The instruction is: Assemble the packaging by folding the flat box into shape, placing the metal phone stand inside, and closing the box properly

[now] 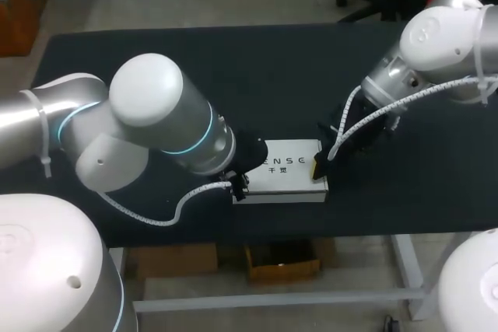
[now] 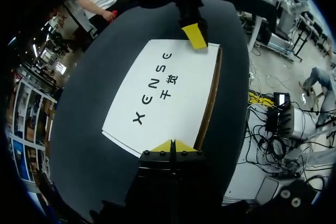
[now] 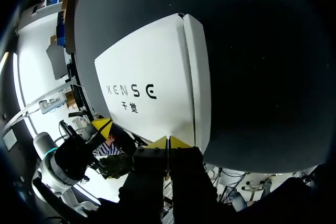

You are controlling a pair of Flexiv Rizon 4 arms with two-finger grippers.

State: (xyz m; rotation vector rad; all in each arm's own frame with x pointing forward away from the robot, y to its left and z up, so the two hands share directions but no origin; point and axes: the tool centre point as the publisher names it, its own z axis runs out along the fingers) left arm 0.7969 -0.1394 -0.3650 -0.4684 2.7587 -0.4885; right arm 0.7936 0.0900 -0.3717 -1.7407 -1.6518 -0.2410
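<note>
Box [image 1: 284,169] lid down, inside unseen; left end effector [image 2: 171,146], right end effector [image 3: 168,141] fingers together

White box [image 3: 152,77] lies closed on the dark table [image 3: 262,51]. Right gripper [image 3: 168,141], yellow tips together, is at its edge. Left gripper [image 3: 102,126] is at the other end.
</note>
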